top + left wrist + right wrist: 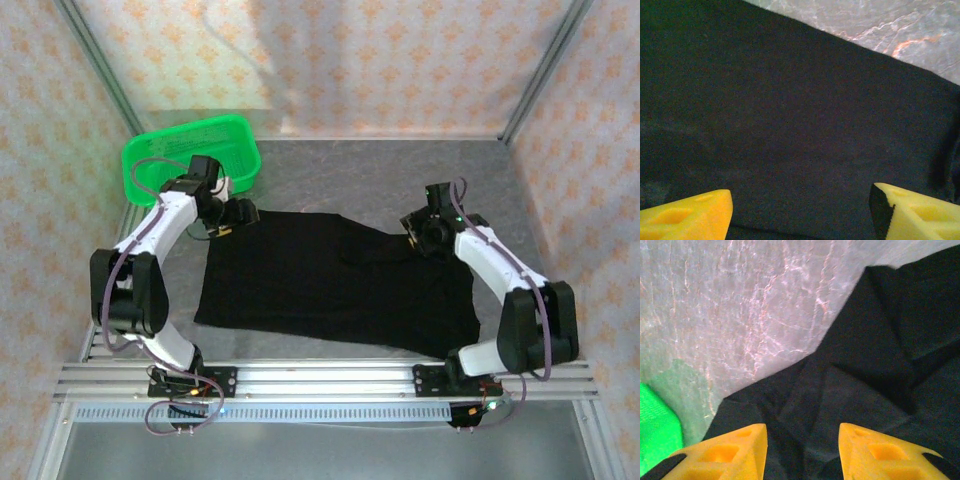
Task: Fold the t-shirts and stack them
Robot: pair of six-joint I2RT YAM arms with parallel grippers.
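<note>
The grey, marbled table (400, 170) takes up the middle of the top view; pale patterned panels (350, 60) wall it on the left, far and right sides; a silver rail (320, 380) runs along its near edge and carries both arm bases.

One black t-shirt (330, 285) lies spread flat across the centre of the table, its long side running left to right; its far-right part narrows into a rumpled, folded-over patch; its near-right corner comes close to the rail.

The left arm (150, 260) bends up from the near left and reaches to the t-shirt's far-left corner; the right arm (500, 280) bends up from the near right and reaches to the far-right part.

A bright green mesh basket (190, 150) sits at the far left of the table, near the t-shirt's far-left corner.

The left end effector (232, 215) hangs over that corner; in the left wrist view its yellow fingers (695, 215) stand wide apart, with smooth black cloth beneath and nothing between them.

The right end effector (418, 228) is over the rumpled cloth at the far-right edge; in the right wrist view its fingers (875, 455) stand part-way apart; creased cloth shows through the gap, none of it pinched as far as can be seen.
</note>
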